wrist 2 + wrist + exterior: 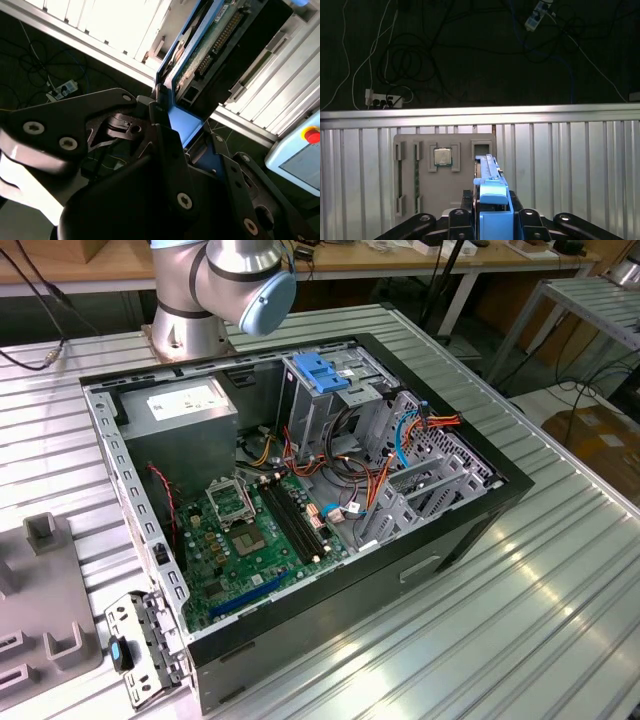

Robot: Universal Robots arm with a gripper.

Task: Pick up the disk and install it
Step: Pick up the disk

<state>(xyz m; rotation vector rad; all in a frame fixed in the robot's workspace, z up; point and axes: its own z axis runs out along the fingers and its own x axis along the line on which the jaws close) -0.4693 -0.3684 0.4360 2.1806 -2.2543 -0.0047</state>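
**Blue-railed disk, clamped in gripper**

The disk (220,35) is held by its blue end tab, on which the fingers of the gripper (182,122) are pressed together. Its green circuit board is turned to the second wrist view. In the first wrist view it is seen edge-on above a grey tray (450,190) carrying a processor chip (442,156), laid on the ribbed metal table (570,170). In the exterior view an open computer case (400,570) is seen on the table.

The disk (210,42) has bright blue rails, a green board and a dark body. The gripper (492,222) is black. The table (580,165) is silver with straight ribs. The motherboard (250,540) is green, the case (300,635) black, its cables (440,422) orange.
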